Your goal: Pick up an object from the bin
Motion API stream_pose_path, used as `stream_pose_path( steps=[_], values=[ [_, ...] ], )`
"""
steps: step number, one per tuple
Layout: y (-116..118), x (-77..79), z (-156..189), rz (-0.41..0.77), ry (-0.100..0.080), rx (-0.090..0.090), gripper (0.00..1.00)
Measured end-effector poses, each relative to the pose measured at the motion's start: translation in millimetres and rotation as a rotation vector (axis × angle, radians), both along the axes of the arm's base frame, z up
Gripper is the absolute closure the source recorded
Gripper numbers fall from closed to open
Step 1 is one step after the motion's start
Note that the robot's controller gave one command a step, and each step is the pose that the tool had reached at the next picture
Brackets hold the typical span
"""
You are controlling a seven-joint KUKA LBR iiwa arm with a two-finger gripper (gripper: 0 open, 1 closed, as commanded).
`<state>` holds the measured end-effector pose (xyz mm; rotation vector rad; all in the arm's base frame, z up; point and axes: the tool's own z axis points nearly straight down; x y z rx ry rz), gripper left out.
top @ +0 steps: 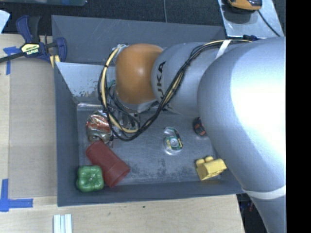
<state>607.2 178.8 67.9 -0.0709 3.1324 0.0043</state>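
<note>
Hanging over crumpled red-and-silver wrapper (98, 124), beside red cup (108, 164) and green toy (90, 178); cannot tell end effector (112, 124) grip behind cables (104, 81).

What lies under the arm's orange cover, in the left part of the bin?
A crumpled shiny wrapper, red and silver, shows at the edge of the cables. Whatever lies straight beneath the orange cover is hidden by it.
</note>
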Motion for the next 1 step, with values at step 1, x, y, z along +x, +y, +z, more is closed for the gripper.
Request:
stream_pose_path(
  steps=[1],
  values=[
    [12.3, 9.5, 53.4, -0.011, -0.012, 0.002, 0.00]
  ],
)
